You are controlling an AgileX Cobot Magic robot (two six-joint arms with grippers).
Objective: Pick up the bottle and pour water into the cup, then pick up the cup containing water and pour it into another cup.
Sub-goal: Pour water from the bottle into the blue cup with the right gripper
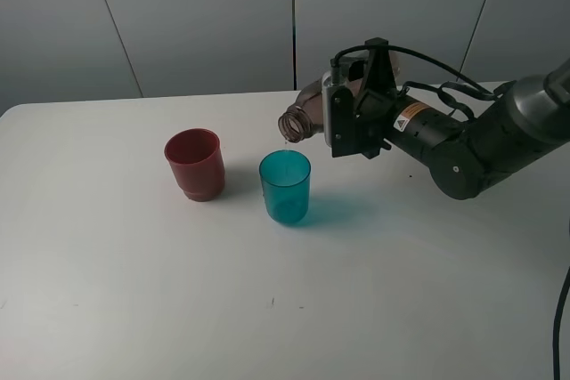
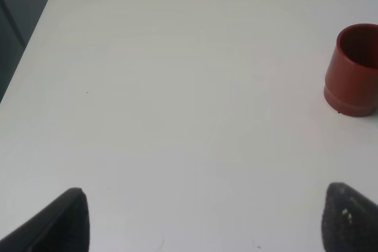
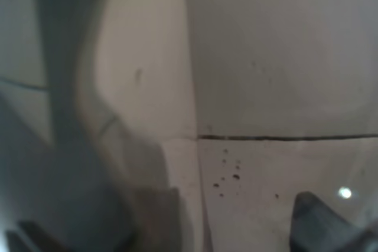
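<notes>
One risk I see — right gripper clamps the tilted bottle, mouth barely over the cup, so pour may miss; left gripper wide, empty.

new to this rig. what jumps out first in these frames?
The right gripper holds the smoky bottle tipped almost flat, with its mouth just above the teal cup at mid-table. The red cup stands upright beside that cup, on its left in the high view. The left gripper hangs open over the white table, well clear of both cups.
</notes>
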